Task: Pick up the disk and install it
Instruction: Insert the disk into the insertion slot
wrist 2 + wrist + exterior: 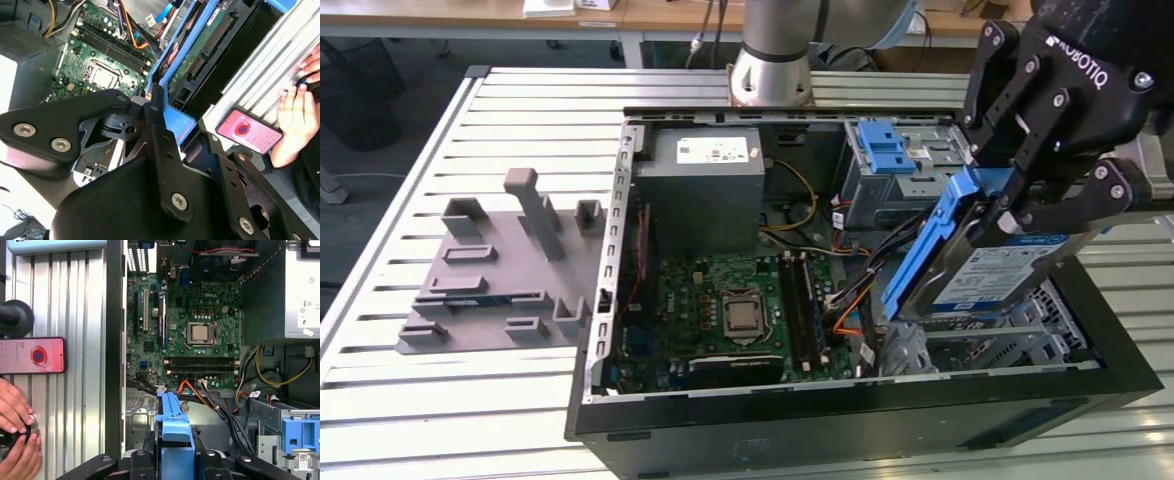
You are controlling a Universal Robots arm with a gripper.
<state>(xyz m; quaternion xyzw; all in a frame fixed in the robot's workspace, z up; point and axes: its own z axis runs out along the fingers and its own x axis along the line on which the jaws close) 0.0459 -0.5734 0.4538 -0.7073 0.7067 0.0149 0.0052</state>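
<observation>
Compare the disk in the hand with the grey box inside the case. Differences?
The disk is a thin slab; the grey box is far bulkier. The disk hangs tilted on edge in the hand; the grey box sits in a corner of the case. The disk has a blue frame; the grey box has none. Both are rectangular with a light label.

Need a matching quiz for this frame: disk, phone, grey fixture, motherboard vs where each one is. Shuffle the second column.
1. disk
2. phone
3. grey fixture
4. motherboard

A. on the table slats, screen red
B. on the table, at the exterior view's left of the case
C. clamped in the hand over the open case
D. inside the case

Pairs: 1-C, 2-A, 3-B, 4-D
</observation>
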